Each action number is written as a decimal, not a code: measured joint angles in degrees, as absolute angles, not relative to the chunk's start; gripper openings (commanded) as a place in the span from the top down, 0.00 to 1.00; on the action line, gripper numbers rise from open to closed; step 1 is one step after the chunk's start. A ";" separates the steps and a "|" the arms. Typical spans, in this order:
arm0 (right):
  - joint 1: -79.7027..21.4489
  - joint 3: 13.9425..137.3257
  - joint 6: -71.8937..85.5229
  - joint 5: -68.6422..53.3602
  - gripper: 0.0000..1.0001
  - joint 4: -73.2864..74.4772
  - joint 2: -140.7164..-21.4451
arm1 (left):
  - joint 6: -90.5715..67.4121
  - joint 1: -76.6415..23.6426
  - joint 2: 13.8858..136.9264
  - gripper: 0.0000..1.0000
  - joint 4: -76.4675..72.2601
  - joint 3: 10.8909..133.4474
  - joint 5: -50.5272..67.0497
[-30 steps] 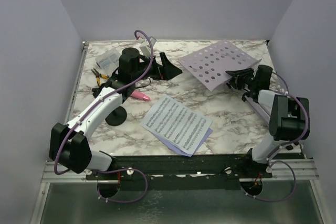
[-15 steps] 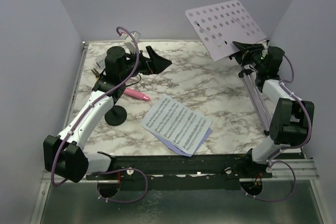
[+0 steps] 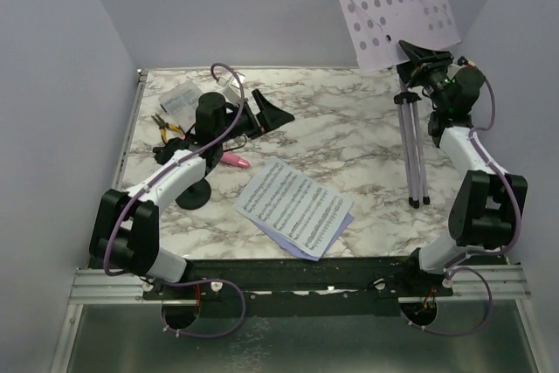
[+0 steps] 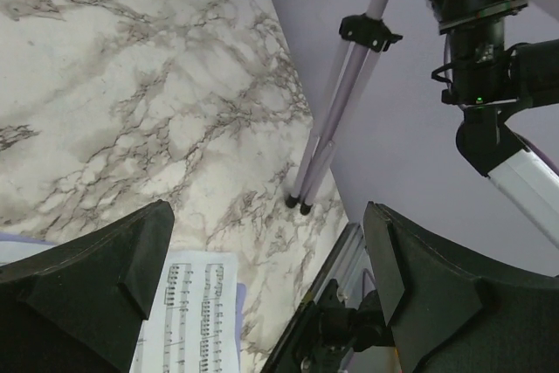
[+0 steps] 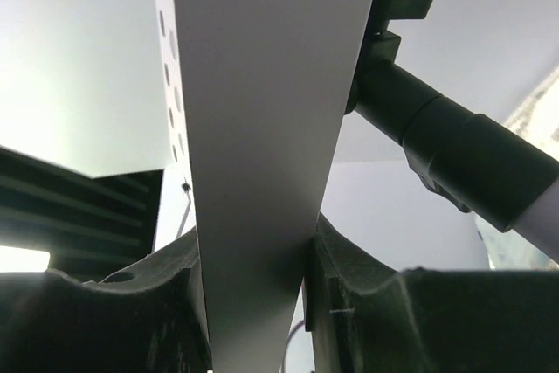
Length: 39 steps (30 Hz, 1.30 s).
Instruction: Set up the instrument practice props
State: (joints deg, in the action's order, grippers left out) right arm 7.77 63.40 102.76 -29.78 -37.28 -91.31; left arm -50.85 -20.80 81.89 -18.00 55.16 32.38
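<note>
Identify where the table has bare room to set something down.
The table is bare at its middle, between the left gripper, the sheet music and the music stand. The left side is crowded: clear box, pliers, microphone, mic stand.

Sheet-music pages [image 3: 294, 207]: notation, no legible words.

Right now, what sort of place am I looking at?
Likely a robot test booth, not a music room: a marble-patterned tabletop boxed in by plain walls, two robot arms bolted to a metal rail, and staged props like a music stand.
</note>
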 measured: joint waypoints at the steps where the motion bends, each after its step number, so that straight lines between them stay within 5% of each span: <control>1: 7.77 64.40 102.83 -29.45 0.99 -37.69 -91.05 | -51.66 -21.10 82.67 0.03 -18.81 54.92 32.56; 15: 6.15 67.61 99.81 -23.22 0.99 -58.89 -85.21 | -59.02 -31.05 94.41 0.27 -30.74 63.72 30.70; 28: 2.17 53.04 93.17 -26.02 0.99 -77.52 -83.44 | -57.54 -29.52 93.23 0.01 -34.26 69.23 38.83; 39: 1.08 48.90 92.40 -25.34 0.99 -80.14 -82.46 | -47.29 -27.07 81.32 0.04 -32.97 72.03 40.29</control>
